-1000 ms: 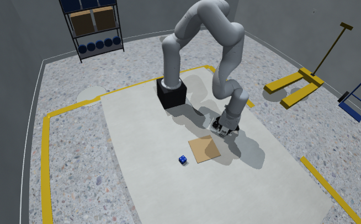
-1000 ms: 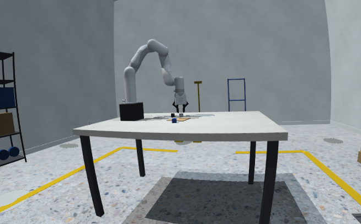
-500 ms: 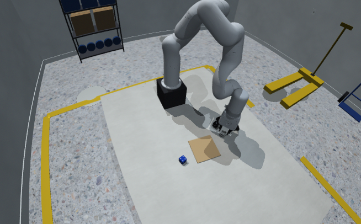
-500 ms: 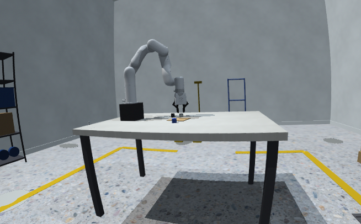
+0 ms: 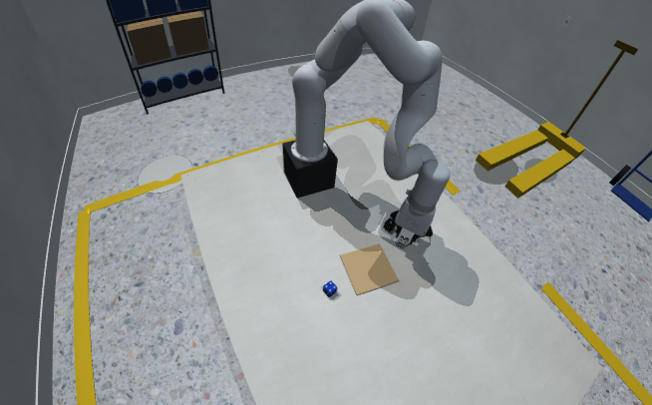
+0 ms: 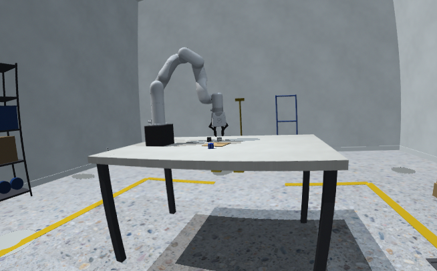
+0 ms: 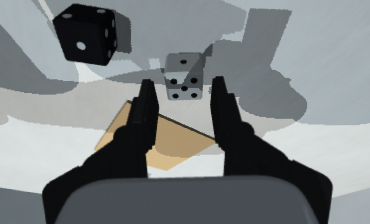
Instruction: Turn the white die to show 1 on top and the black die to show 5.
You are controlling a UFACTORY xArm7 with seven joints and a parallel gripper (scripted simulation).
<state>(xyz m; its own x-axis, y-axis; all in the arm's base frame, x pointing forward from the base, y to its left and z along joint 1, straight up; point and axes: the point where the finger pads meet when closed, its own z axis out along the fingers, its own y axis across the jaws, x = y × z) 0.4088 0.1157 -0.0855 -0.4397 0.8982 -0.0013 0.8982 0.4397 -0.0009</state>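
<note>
White die: on the table off the mat, just beyond its far edge, below and ahead of the gripper, between the finger lines, untouched; five-pip face toward the wrist camera. Gripper: half open, empty. Black die: beside the white die, off the mat. Blue die: near the mat's opposite side
</note>
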